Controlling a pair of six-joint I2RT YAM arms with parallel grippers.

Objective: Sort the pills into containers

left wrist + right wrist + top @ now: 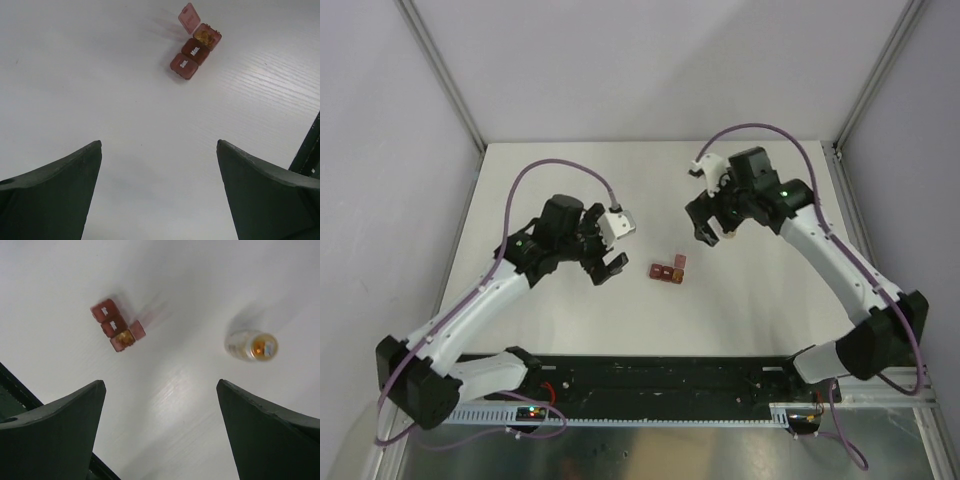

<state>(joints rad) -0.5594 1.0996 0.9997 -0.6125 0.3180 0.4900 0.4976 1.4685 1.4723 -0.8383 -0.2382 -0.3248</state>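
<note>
With the left gripper [159,143] and right gripper [161,383] both hanging wide open and empty above the white table [90,75], I judge the right should close squarely on the clear vial [250,345] near it while the left steadies the light, dark red organiser strip [194,51] mid-table. Its Sun. and Mon. compartments are lidded, contents hidden; the end one, lid [189,17] flipped up, holds orange-tan pills [205,36], and orange shows inside the vial too

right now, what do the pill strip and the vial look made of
Pill strip: likely translucent dark red plastic; the open lid lets light through, and the closed lids carry printed day labels. Vial: clear glass or plastic, unclear which; orange contents show through.
</note>
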